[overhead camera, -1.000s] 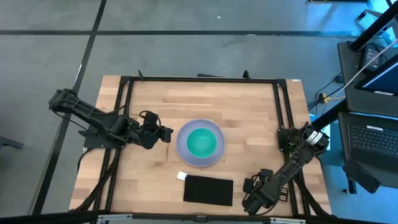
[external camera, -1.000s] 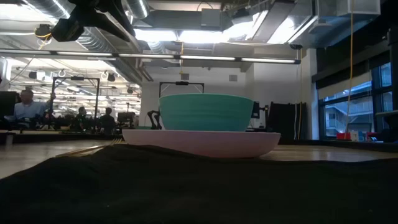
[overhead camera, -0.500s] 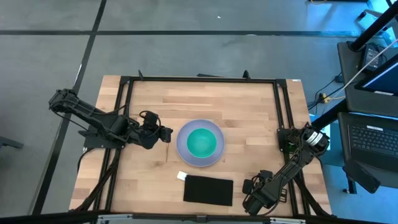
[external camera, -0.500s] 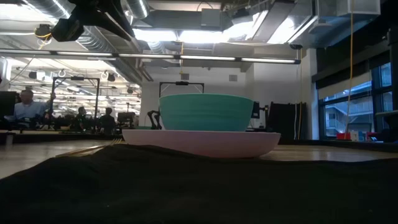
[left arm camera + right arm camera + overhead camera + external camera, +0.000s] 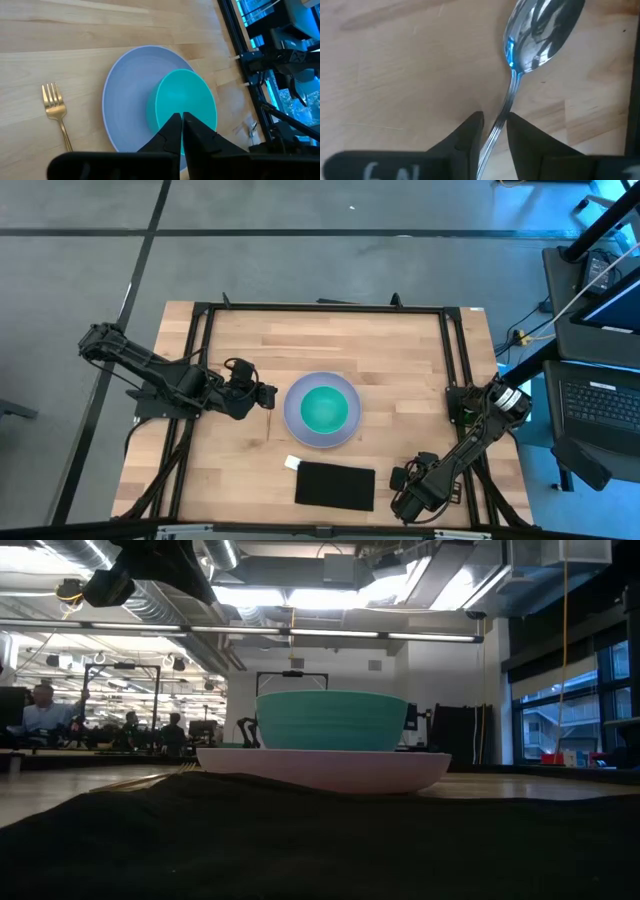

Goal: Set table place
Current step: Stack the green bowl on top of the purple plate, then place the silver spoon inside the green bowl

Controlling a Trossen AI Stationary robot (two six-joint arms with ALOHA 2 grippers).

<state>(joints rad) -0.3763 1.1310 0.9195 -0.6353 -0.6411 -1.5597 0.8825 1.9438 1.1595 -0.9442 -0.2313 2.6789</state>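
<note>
The pale lavender plate [image 5: 293, 420] lies mid-table with the teal bowl [image 5: 322, 408] standing in it; the low view shows both, bowl [image 5: 332, 720] on plate [image 5: 322, 768]. The gold fork [image 5: 56, 112] lies flat on the wood left of the plate. My left gripper [image 5: 270, 395] is shut and holds nothing; it hovers by the plate's left edge, and in its wrist view its fingertips [image 5: 181, 120] stand over the bowl [image 5: 186, 105]. My right gripper [image 5: 402, 480] is low at the table's near right, closing on the silver spoon [image 5: 540, 30]. My right gripper has the spoon's handle [image 5: 499, 125] between its two parted fingers, not yet pinched, a short way behind the spoon's bowl. The fingers lie along the handle, and the spoon's bowl end points away from them, on the wood.
A black rectangular mat [image 5: 335, 485] lies near the table's near edge, filling the foreground of the low view, with a small white piece [image 5: 293, 463] at its far left corner. Black frame rails [image 5: 200, 360] run along the table's sides. Bare wood stretches behind the plate.
</note>
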